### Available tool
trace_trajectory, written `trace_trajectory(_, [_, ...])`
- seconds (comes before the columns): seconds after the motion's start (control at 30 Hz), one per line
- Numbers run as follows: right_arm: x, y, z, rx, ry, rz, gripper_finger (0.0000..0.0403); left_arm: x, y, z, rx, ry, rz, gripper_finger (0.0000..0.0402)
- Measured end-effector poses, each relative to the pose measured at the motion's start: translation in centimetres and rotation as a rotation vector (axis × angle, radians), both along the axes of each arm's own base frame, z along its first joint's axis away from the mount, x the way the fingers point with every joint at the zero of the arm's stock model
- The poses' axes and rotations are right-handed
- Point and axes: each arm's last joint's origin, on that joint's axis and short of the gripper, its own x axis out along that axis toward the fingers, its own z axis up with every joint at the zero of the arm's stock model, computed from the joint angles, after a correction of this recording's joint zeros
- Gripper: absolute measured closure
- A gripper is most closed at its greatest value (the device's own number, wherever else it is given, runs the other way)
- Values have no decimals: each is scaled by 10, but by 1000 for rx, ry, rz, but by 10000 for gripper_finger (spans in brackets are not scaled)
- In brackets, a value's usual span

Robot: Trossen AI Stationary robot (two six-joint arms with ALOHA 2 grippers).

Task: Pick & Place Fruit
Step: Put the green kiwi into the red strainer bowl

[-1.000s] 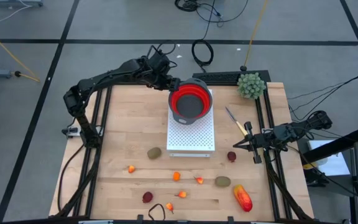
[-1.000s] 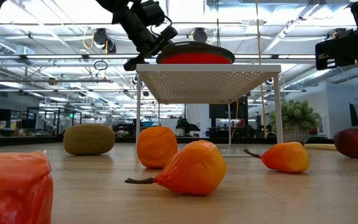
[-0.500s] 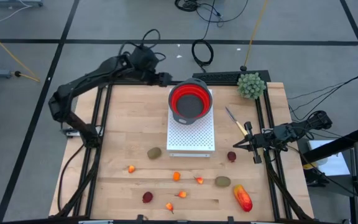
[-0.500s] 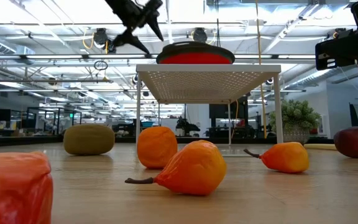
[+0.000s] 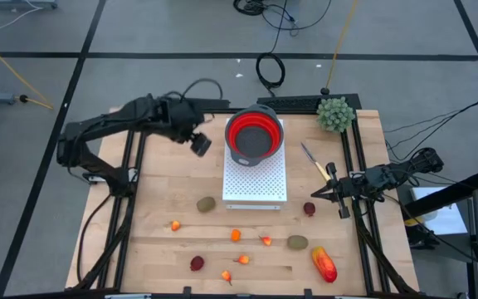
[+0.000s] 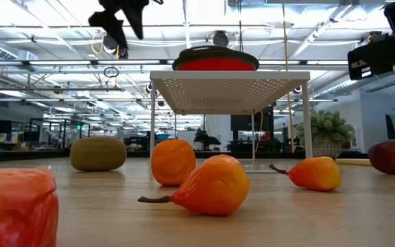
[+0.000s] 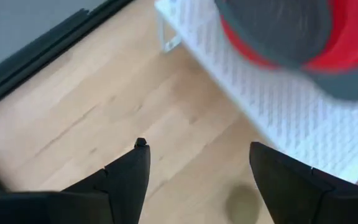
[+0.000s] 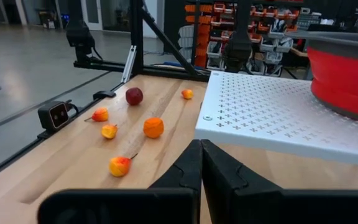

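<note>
A wooden table (image 5: 173, 178) is seen in a lab hall, with a white perforated stand (image 5: 256, 176) at its middle and a red bowl (image 5: 253, 134) set on the stand's far end. The fruit (image 5: 236, 235) is scattered on the near half of the table, well apart from the left gripper. The left gripper (image 5: 199, 144) is held above the table just left of the bowl, jaws spread wide, nothing between them. The brown-green oval (image 5: 206, 203) is judged the nearest piece to it: toward the near edge from the jaws, long axis roughly across the table. The right gripper (image 5: 318, 196) is parked at the right rail, jaws clenched and empty; the dark-red ball (image 5: 309, 208) lies just beside it.
</note>
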Motion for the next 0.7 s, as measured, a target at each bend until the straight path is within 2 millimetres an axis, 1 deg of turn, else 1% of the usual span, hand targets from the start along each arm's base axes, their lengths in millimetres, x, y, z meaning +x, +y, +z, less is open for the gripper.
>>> trace_trajectory(0.2, [0, 0, 0, 2, 0, 0, 403, 1, -34, -4, 41, 68, -57, 128])
trace_trajectory(0.47, [0, 0, 0, 2, 1, 0, 403, -8, -75, -6, 28, 133, -131, 128])
trace_trajectory(0.7, [0, 0, 0, 2, 1, 0, 403, -10, -105, -6, 66, 109, -247, 128])
